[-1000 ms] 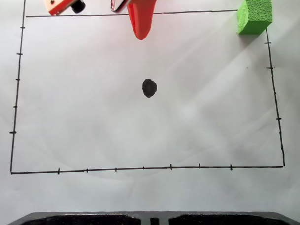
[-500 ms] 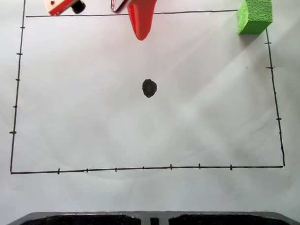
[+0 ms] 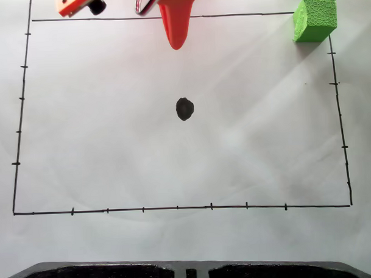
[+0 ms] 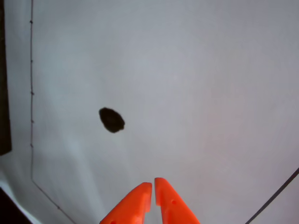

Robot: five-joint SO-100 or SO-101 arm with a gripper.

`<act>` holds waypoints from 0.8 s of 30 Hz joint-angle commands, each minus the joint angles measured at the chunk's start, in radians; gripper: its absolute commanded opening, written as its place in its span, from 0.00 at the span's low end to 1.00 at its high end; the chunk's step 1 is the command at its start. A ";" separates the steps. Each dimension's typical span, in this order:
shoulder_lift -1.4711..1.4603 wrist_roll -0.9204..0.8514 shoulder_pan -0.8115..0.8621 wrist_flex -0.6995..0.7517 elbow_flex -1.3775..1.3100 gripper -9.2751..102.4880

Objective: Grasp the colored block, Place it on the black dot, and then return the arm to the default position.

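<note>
While the colored block sits untouched at the far right corner of the drawn rectangle in the fixed view, straddling the border line there, no step of the task looks begun: grasp, placing and return all remain. Item, block: bright green foam cube, crackled surface, sharp edges, standing square on the paper. Item, the black dot: irregular marker blot, roughly round, bare, near the middle of the rectangle and well apart from the block. Item, the arm: glossy orange printed plastic, tapering to a point, entering at the far edge of the sheet. Item, gripper: in the wrist view its two orange tips meet with only a hairline slit, holding nothing. Item, paper: matte white, ruled with thin black lines and tick marks.
</note>
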 commanded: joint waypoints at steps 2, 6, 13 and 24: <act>-0.064 0.028 -0.002 -0.037 -0.025 0.08; -0.144 0.092 -0.005 -0.067 -0.046 0.08; -0.330 0.216 -0.025 -0.094 -0.153 0.08; -0.795 0.584 -0.143 0.094 -0.664 0.08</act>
